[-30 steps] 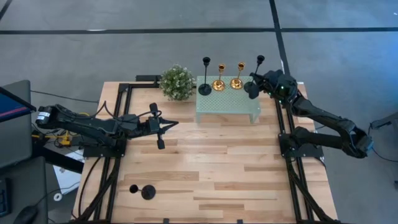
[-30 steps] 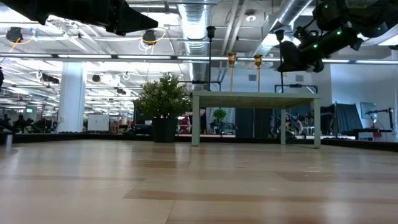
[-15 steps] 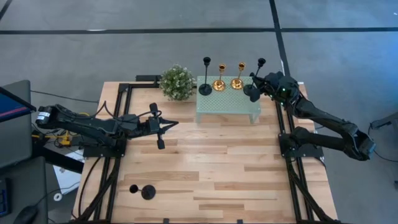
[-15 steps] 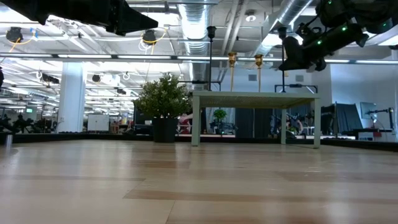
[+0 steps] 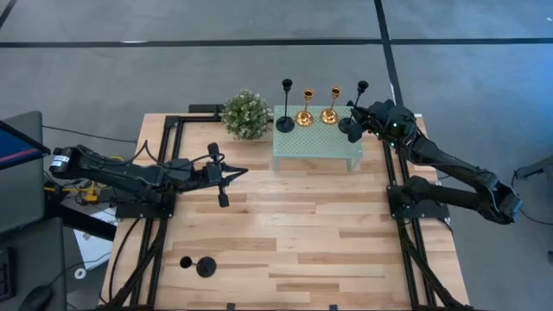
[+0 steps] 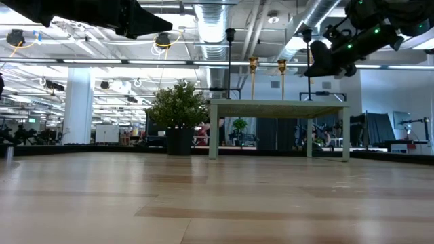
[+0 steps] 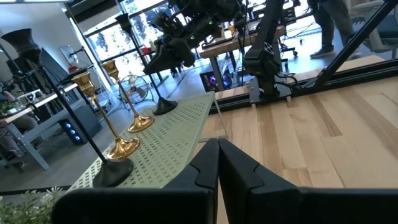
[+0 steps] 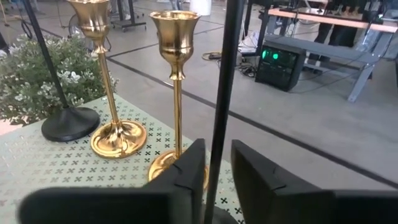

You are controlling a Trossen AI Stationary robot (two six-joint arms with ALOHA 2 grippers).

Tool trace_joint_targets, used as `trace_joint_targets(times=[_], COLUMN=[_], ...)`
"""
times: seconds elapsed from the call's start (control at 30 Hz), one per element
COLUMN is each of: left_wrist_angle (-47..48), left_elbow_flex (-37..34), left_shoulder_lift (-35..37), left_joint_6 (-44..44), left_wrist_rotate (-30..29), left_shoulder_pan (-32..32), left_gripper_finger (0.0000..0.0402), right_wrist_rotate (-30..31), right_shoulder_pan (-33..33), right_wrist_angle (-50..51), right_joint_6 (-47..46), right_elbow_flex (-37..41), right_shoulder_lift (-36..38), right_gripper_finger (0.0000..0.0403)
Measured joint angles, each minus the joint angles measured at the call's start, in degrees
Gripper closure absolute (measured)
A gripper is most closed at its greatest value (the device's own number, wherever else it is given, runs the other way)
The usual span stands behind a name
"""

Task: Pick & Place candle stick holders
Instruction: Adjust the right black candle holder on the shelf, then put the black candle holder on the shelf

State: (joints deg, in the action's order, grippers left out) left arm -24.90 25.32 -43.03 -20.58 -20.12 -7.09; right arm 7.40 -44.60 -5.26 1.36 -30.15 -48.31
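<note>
A mint-green stand (image 5: 316, 147) at the table's far side carries a black candle stick holder (image 5: 285, 123) and two gold ones (image 5: 303, 117) (image 5: 329, 114). My right gripper (image 5: 361, 119) is opening around another black holder (image 5: 355, 105) at the stand's right end. A third black holder (image 5: 199, 265) lies on its side near the table's near left corner. My left gripper (image 5: 239, 173) is shut and empty, above the table left of the stand. My right gripper has the black holder's thin stem (image 8: 212, 167) loosely between its two fingers, about halfway up. The fingers come level from the table's right side and lie across the stem. The holder stands upright with its disc base (image 7: 163, 107) on the stand's right end.
A leafy green plant ball (image 5: 245, 114) stands just left of the stand. Black frame rails (image 5: 164, 173) run along the table's left and right sides. Bare wood lies between the stand and the near edge.
My right gripper has begun to open around the black holder. The holder stays upright at the stand's right end.
</note>
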Motion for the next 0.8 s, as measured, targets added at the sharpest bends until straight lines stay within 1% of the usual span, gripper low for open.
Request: trace_joint_targets(times=[0.1, 0.2, 0.3, 0.4, 0.47, 0.53, 0.63, 0.8], left_wrist_angle=[0.0, 0.0, 0.0, 0.0, 0.0, 0.0, 0.0, 0.0], left_elbow_flex=[0.0, 0.0, 0.0, 0.0, 0.0, 0.0, 0.0, 0.0], left_shoulder_lift=[0.0, 0.0, 0.0, 0.0, 0.0, 0.0, 0.0, 0.0], left_joint_6=[0.0, 0.0, 0.0, 0.0, 0.0, 0.0, 0.0, 0.0], left_wrist_rotate=[0.0, 0.0, 0.0, 0.0, 0.0, 0.0, 0.0, 0.0], left_shoulder_pan=[0.0, 0.0, 0.0, 0.0, 0.0, 0.0, 0.0, 0.0], left_gripper_finger=[0.0394, 0.0394, 0.0394, 0.0394, 0.0394, 0.0394, 0.0394, 0.0394], right_wrist_rotate=[0.0, 0.0, 0.1, 0.1, 0.0, -0.9, -2.9, -5.3], right_shoulder_pan=[0.0, 0.0, 0.0, 0.0, 0.1, 0.7, 2.2, 5.5], right_wrist_angle=[0.0, 1.0, 6.0, 12.5, 16.7, 20.7, 26.6, 34.0], right_joint_6=[0.5, 0.6, 0.7, 0.7, 0.3, 0.1, -0.4, -6.1], right_elbow_flex=[0.0, -0.2, -2.1, -4.9, -6.8, -8.4, -10.1, -11.1], right_shoulder_lift=[0.0, 0.0, 0.0, 0.2, 0.7, 1.4, 2.6, 5.6], right_gripper_finger=[0.0297, 0.0243, 0.0186, 0.0147, 0.0136, 0.0133, 0.0135, 0.0145])
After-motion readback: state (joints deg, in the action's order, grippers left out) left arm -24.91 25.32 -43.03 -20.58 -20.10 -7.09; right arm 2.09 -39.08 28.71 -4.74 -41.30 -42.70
